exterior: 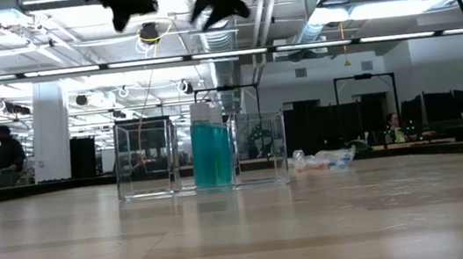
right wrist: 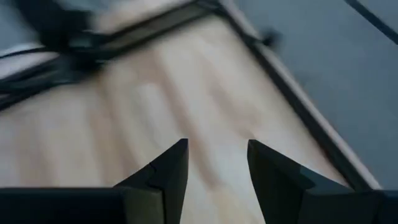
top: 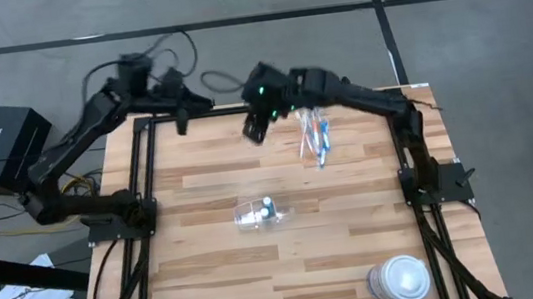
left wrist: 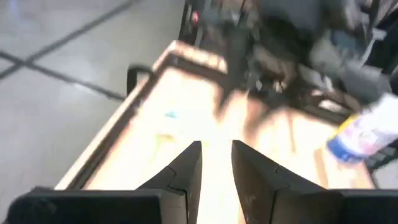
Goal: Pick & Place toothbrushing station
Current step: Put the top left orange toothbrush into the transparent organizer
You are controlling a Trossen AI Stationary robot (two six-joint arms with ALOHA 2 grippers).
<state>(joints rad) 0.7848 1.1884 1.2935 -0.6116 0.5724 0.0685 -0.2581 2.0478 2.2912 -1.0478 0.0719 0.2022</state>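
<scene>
A small clear plastic cup [top: 252, 213] sits on the middle of the table, and a blue-green tube [exterior: 211, 152] with a white cap stands inside it. Several slim toothbrushes [top: 315, 136] lie in a bunch on the boards toward the far right, also seen in the low view [exterior: 324, 161]. My right gripper [top: 256, 127] hangs open high above the far middle of the table, left of the toothbrushes, with nothing between its fingers [right wrist: 217, 152]. My left gripper [top: 182, 117] hovers open over the far left edge, also empty [left wrist: 216, 152].
A larger white round lidded container [top: 400, 279] stands near the table's front right corner. A black frame [top: 137, 164] runs along the table's left and right edges. A black box [top: 6, 144] sits off the table to the left.
</scene>
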